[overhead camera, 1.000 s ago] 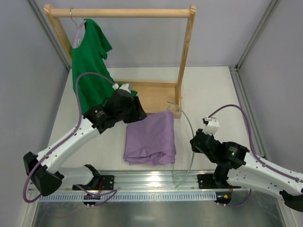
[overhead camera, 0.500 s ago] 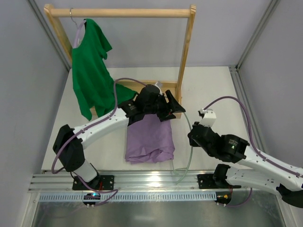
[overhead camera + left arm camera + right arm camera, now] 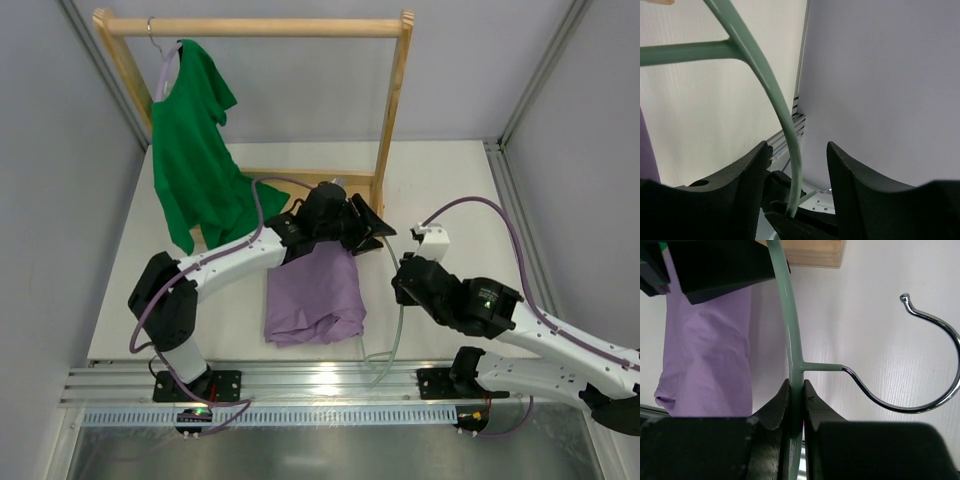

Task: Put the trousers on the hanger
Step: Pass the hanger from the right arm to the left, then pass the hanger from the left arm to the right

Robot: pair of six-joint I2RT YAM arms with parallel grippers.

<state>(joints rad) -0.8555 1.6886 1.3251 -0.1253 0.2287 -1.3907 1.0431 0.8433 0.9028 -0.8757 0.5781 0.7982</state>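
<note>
Trousers (image 3: 315, 295) lie crumpled mid-table with the hanger (image 3: 791, 325) at their 3 o'clock, pinched at its neck by the right gripper (image 3: 796, 387), whose wrist view alone shows the wire hook (image 3: 910, 411), while the left gripper (image 3: 797, 150), a second ago at 11 o'clock, now straddles the hanger's far arm at 1 o'clock, jaws spread.

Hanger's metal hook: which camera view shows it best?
Right wrist view: the whole hook curves clear against the table. The left wrist view shows only plastic of the hanger; the top view, just a thin line.
</note>
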